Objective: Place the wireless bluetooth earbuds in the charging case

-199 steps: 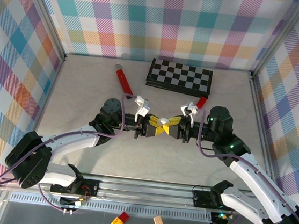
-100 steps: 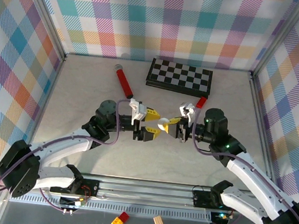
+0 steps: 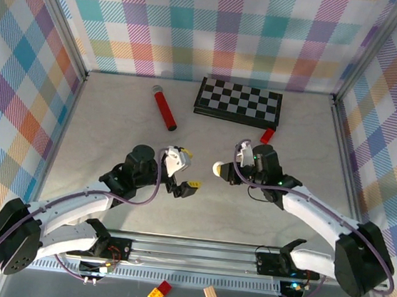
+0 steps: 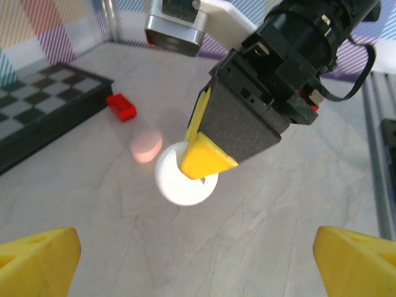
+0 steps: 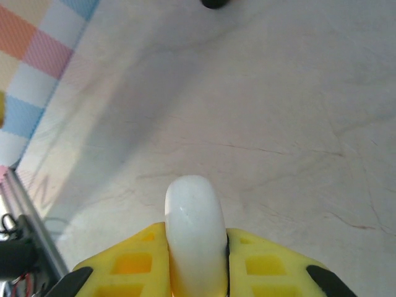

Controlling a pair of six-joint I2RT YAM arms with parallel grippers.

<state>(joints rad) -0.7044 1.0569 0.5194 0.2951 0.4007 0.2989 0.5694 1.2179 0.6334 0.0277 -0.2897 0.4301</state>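
Right end effector point(image 3: 226, 170): closed tight on the white charging case point(image 3: 217, 168), one yellow finger pressed to each broad side.
Case position: at the right fingertips, mid-worktop, between the two arms and apart from the left fingers.
Case long axis: in the right wrist view it runs straight out from between the fingers, in line with them.
Case heading: in the top view the free end points left, toward the left arm.
Case faces: the right wrist view shows it edge-on, with a narrow rounded rim. The left wrist view shows a broad, nearly round face turned toward that camera.
Case lid: no seam is readable, so I cannot tell whether it is open or closed.
Left end effector point(image 3: 190, 169): jaws spread wide, nothing between them, facing the case.
Pink patch point(image 4: 146, 145): blurred spot on the worktop point(image 3: 114, 132) beside the case; I cannot tell what it is.
Chessboard point(image 3: 238, 100): flat at the far edge.
Red block point(image 3: 267, 135): just in front of the chessboard's right end.
Red cylinder point(image 3: 165, 107): lying down, left of the chessboard.
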